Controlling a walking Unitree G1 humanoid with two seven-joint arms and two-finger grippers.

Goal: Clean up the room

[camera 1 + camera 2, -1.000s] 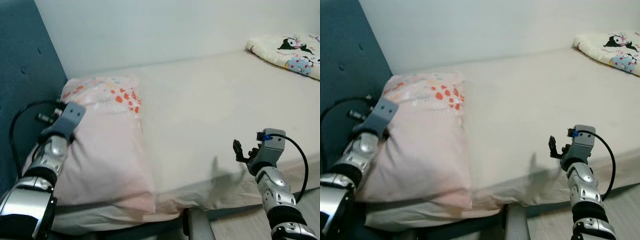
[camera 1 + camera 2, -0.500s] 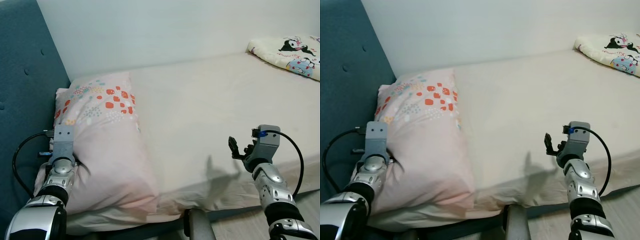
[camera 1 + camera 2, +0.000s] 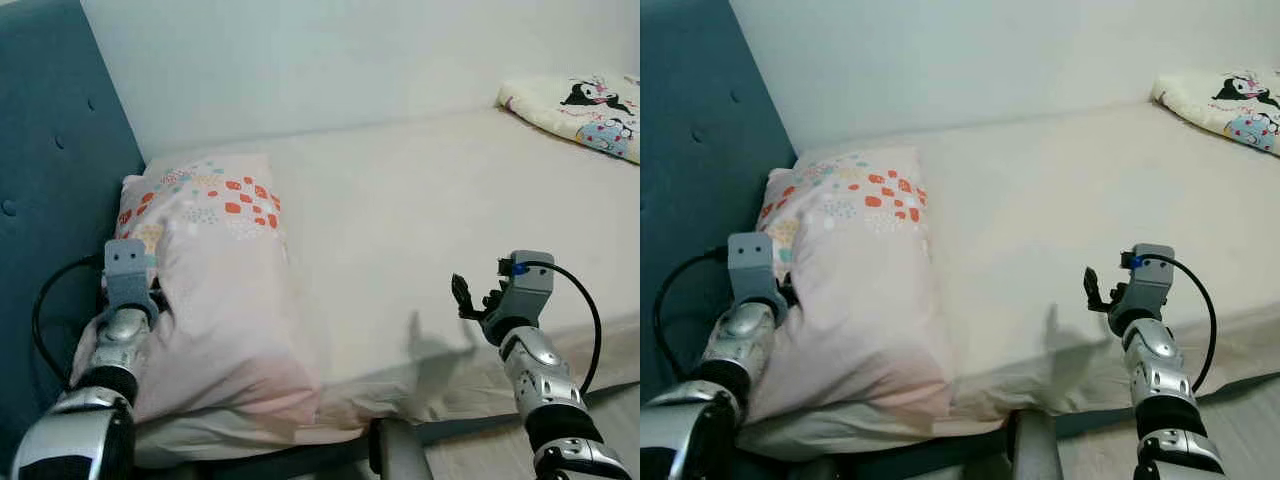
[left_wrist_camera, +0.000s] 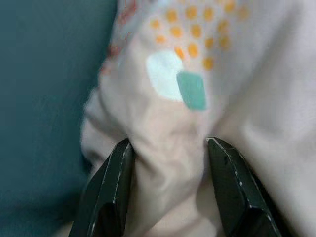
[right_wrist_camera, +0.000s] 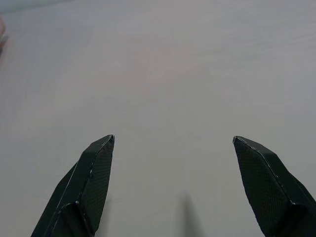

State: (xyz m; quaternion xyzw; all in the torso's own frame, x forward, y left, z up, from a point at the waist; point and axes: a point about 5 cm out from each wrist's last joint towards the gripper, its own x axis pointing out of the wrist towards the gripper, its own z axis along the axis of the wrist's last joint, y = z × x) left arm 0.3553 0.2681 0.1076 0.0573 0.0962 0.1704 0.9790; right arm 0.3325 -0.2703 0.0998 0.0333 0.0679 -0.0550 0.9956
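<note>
The left gripper [image 4: 168, 148] has its jaws clenched on a fold of the pink pillow [image 3: 215, 290] at the bed's [image 3: 420, 220] near left corner, the right gripper [image 5: 173, 143] hovers released over bare sheet — and beyond, a cartoon-print blanket [image 3: 585, 108] lies far right.

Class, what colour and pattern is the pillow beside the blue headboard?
The pillow is pale pink with orange-red and teal spots, clearest in the left eye view.
</note>
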